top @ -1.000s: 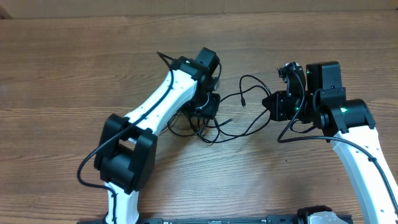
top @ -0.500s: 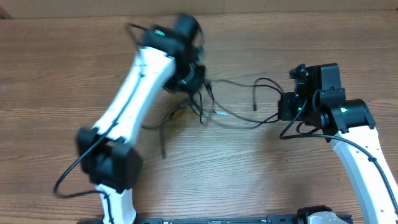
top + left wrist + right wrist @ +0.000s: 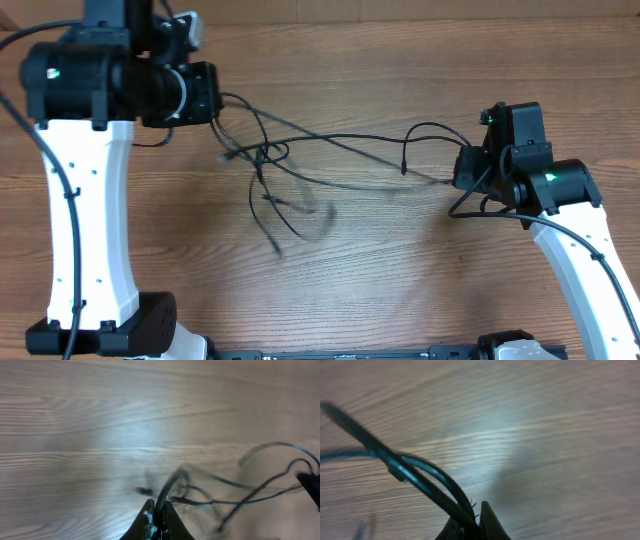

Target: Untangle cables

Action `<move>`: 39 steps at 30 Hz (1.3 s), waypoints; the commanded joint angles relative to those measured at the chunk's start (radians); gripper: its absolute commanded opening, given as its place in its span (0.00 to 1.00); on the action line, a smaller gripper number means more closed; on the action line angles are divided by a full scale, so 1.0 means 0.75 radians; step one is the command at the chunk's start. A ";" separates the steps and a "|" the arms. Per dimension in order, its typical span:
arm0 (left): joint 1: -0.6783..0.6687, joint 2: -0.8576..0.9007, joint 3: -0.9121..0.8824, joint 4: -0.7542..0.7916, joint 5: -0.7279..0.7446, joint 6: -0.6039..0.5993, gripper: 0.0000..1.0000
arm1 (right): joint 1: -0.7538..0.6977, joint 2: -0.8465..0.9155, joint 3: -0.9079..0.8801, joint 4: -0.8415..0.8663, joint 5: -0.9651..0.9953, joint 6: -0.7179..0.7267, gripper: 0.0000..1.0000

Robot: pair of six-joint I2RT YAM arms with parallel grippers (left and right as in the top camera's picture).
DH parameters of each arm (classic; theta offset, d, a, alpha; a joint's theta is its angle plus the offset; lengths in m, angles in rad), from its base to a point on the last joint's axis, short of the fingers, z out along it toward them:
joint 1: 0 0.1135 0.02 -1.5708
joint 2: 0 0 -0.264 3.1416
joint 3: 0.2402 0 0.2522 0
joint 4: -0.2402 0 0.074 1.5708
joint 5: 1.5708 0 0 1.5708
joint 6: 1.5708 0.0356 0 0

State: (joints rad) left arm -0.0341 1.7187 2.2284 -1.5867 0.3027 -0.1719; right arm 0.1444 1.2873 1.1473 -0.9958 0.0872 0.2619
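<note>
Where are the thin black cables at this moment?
In the overhead view, the thin black cables stretch over the wooden table between the left gripper and right gripper, both shut on them.

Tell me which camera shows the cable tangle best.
Overhead: the cables stretch whole between left gripper and right gripper, tangle near the left. Left wrist shows blurred strands; right wrist just one cord close up.

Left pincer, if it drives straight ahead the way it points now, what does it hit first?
The cables it is shut on: the tangled loops hang right ahead of the left pincer. Beyond them, probably the wooden table, though depth is hard to judge from the wrist view.
</note>
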 commanded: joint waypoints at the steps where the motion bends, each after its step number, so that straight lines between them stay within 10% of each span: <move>1: 0.061 -0.048 0.028 -0.004 -0.115 0.030 0.07 | -0.021 -0.026 0.034 -0.013 0.148 0.036 0.04; 17: 0.034 -0.039 0.023 0.003 -0.051 -0.072 0.15 | -0.021 -0.026 0.034 0.049 -0.074 0.014 0.11; 18: 0.005 -0.024 0.021 -0.007 -0.049 -0.065 0.46 | -0.021 -0.026 0.034 0.071 -0.154 -0.004 0.14; 20: -0.032 -0.005 0.012 -0.010 -0.049 -0.053 0.58 | -0.021 -0.026 0.034 0.079 -0.184 -0.005 0.25; 28: -0.238 0.159 -0.068 0.021 -0.051 -0.057 0.66 | -0.021 -0.026 0.040 0.084 -0.169 -0.011 0.70; 39: -0.411 0.499 -0.070 0.041 -0.074 -0.366 0.70 | -0.021 -0.027 0.220 -0.109 -0.115 -0.011 1.00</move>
State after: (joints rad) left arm -0.3153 2.0300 2.1799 -1.5639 0.2501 -0.3431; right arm 0.1314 1.2873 1.2613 -1.0576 -0.0147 0.2539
